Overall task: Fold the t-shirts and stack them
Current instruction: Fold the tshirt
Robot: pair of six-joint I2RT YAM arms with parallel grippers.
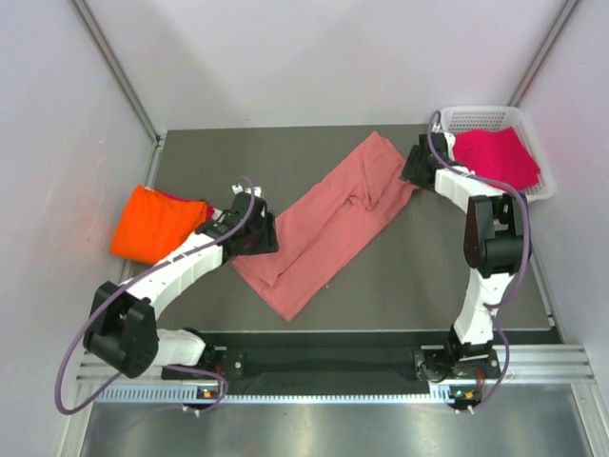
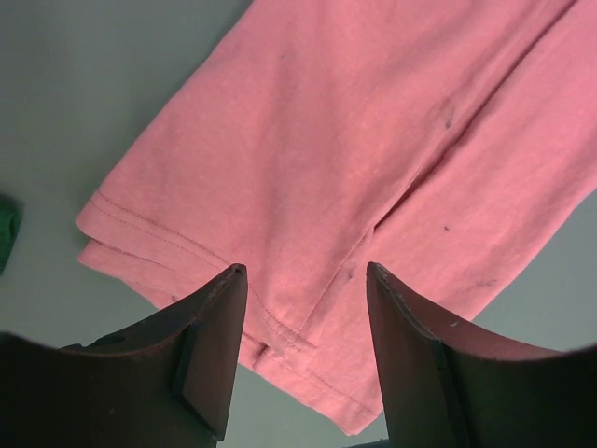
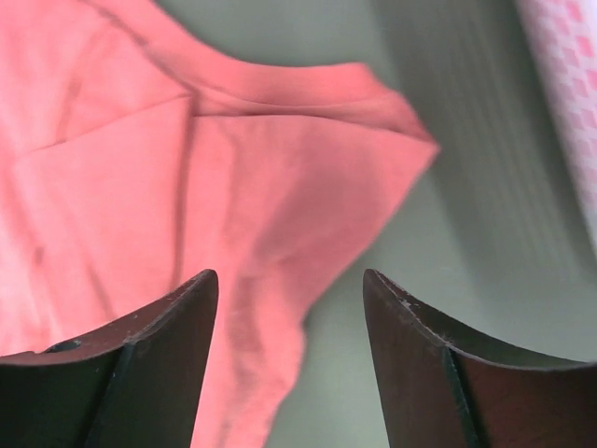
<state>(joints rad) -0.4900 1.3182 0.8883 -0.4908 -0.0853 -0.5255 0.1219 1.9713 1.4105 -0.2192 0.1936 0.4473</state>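
A salmon-pink t-shirt (image 1: 333, 224) lies folded into a long strip, running diagonally across the dark table. My left gripper (image 1: 269, 233) hovers open over its lower-left hem (image 2: 187, 243), the cloth beneath its fingers and not pinched. My right gripper (image 1: 411, 169) stands open above the strip's upper-right end, where a loose corner (image 3: 373, 140) points to the right. A folded orange t-shirt (image 1: 157, 224) rests at the table's left edge. A magenta t-shirt (image 1: 495, 157) lies in the white basket (image 1: 485, 114).
The white mesh basket sits at the back right corner, just right of my right gripper, and its wall (image 3: 569, 93) shows in the right wrist view. White walls close in the table on the left, back and right. Both arm bases stand on the near rail.
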